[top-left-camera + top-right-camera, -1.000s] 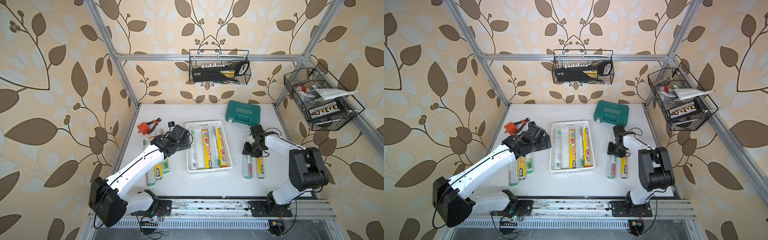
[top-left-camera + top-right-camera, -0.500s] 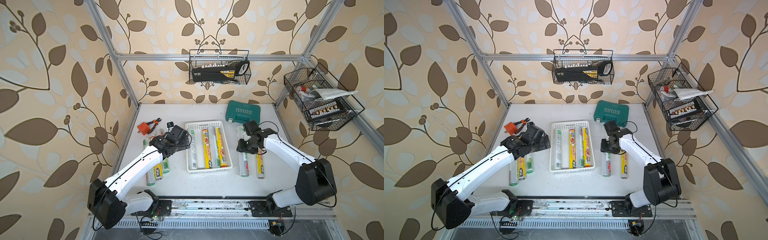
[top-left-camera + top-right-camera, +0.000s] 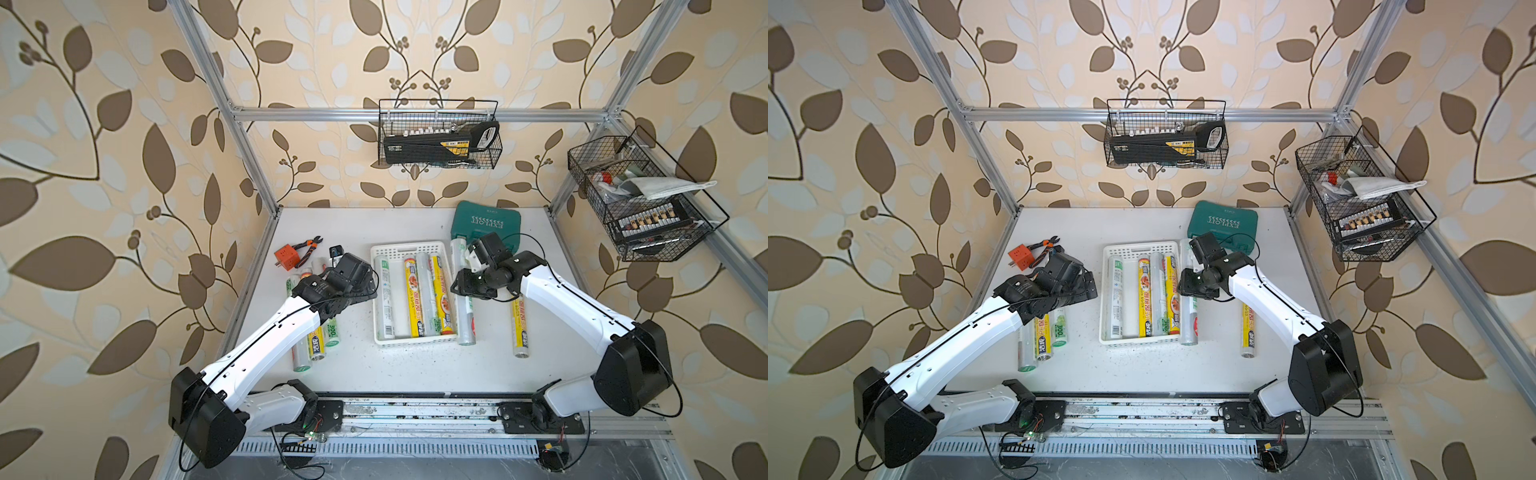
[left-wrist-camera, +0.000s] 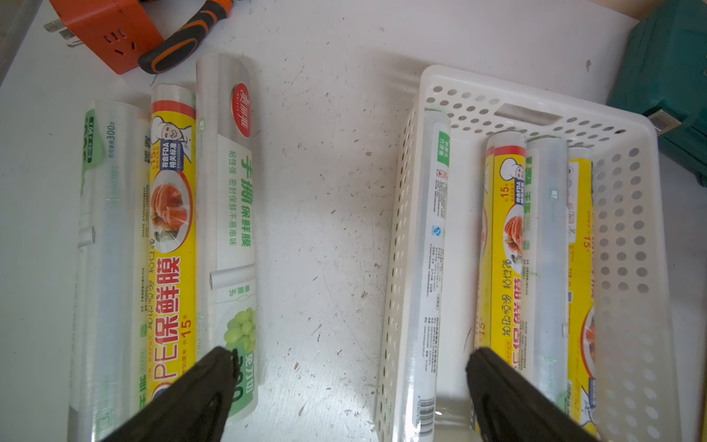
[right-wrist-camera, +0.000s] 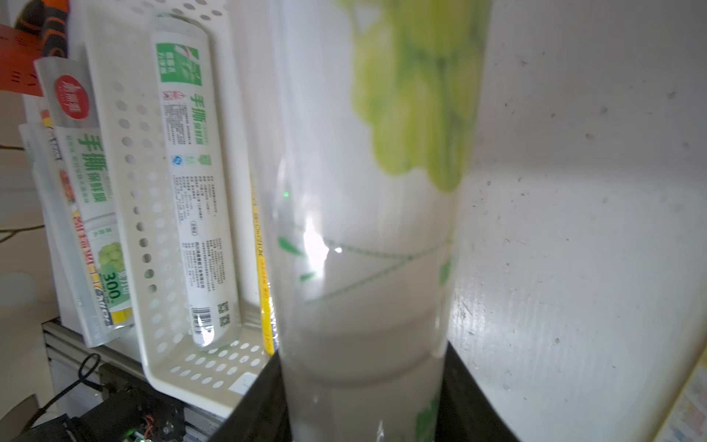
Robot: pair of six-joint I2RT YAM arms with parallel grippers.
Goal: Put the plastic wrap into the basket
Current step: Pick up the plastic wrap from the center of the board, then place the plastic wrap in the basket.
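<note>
Right wrist view: right fingers (image 5: 256, 413) pinch a clear grape-label plastic wrap roll (image 5: 363, 268) at frame centre, just beside the white basket (image 5: 126, 160); left fingers (image 4: 191, 394) spread, empty; lowered short, it likely catches the rim and rolls onto the counter (image 5: 574, 191).

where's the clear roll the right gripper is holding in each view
top view: clear roll runs along the white basket edge nearest the right arm, with the right gripper across it
top view: same place, beside the basket
left wrist: roll not made out; basket wall shows
right wrist: fills the middle, with the basket wall alongside
shared landmark: the white basket
</note>
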